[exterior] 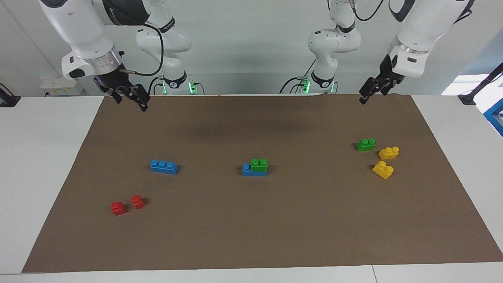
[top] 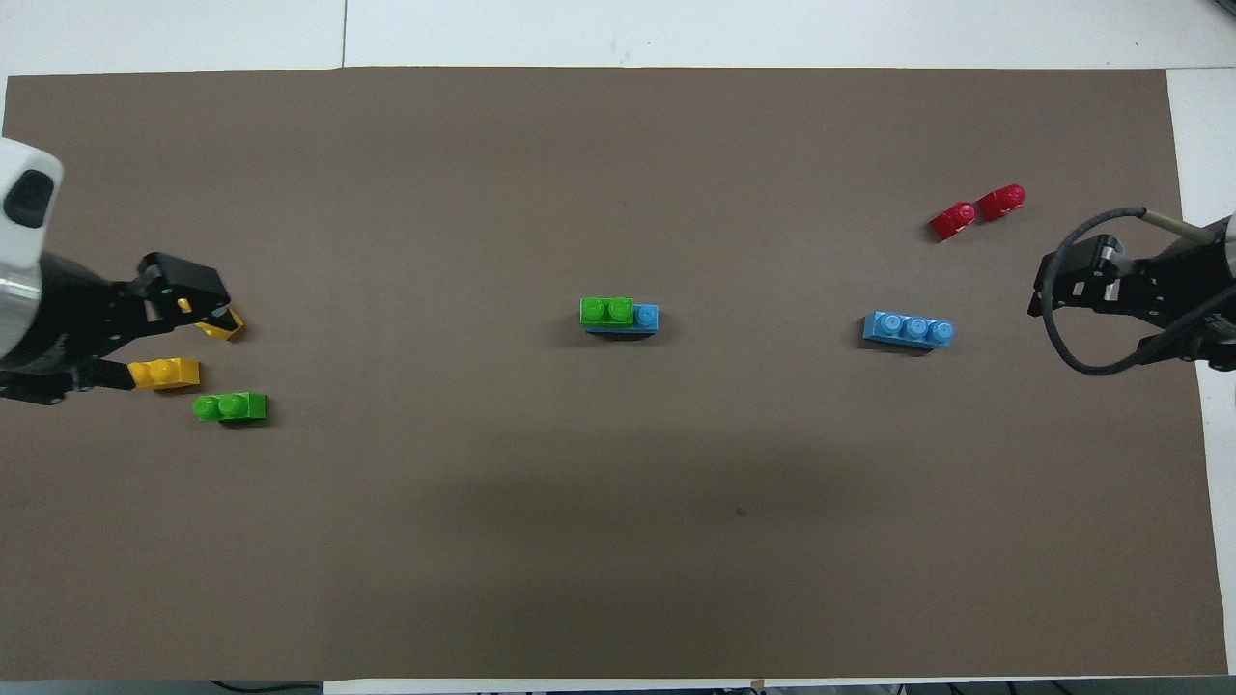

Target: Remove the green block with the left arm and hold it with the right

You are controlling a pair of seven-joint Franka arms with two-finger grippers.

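The green block (exterior: 259,164) (top: 606,311) has two studs and sits pressed onto one end of a blue brick (exterior: 247,171) (top: 648,317) at the middle of the brown mat. My left gripper (exterior: 371,95) (top: 159,333) hangs open and empty in the air at the left arm's end, over the yellow bricks in the overhead view. Over the mat's edge at the right arm's end my right gripper (exterior: 131,103) (top: 1062,299) also hangs open and holds nothing. Both are well apart from the green block.
A second green brick (exterior: 365,144) (top: 230,407) and two yellow bricks (exterior: 389,152) (exterior: 383,169) lie at the left arm's end. A loose blue three-stud brick (exterior: 164,166) (top: 908,329) and two red bricks (exterior: 127,205) (top: 977,210) lie at the right arm's end.
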